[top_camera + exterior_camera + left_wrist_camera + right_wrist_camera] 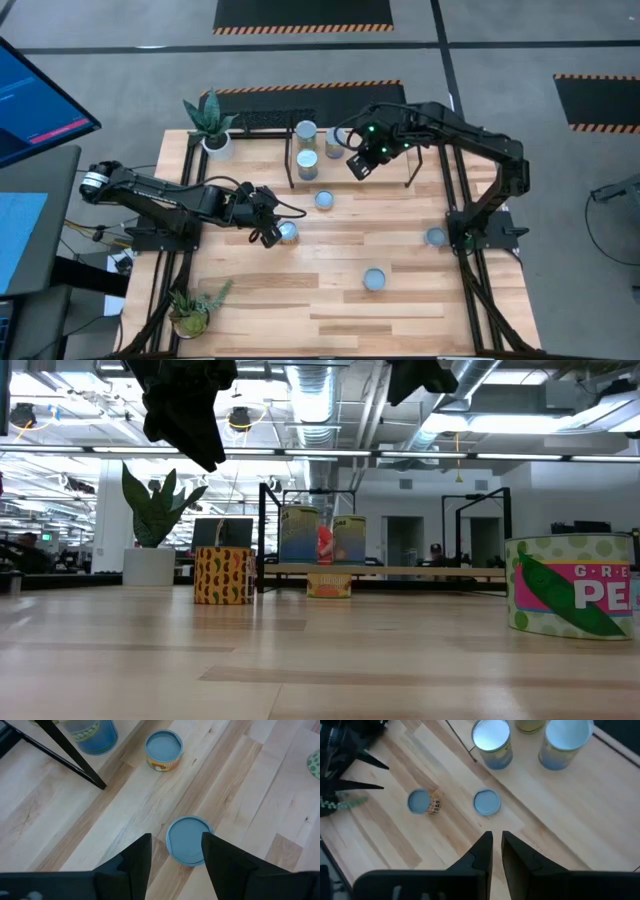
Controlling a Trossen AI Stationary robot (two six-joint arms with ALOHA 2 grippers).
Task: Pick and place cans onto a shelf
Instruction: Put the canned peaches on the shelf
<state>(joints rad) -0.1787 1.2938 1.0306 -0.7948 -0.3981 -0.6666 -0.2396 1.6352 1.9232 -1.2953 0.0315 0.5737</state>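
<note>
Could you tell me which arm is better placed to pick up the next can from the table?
Probably the left: the left gripper hangs open right above a can. The right gripper, nearly closed, is over the shelf.

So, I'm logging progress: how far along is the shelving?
Three cans appear to stand on the shelf. The left end effector hangs open over a fourth can, not gripping it. Three other cans wait on the table; the right end effector hovers empty by the shelf.

Shiny-topped cans (324, 200); matt wooden table (400, 290)
</note>
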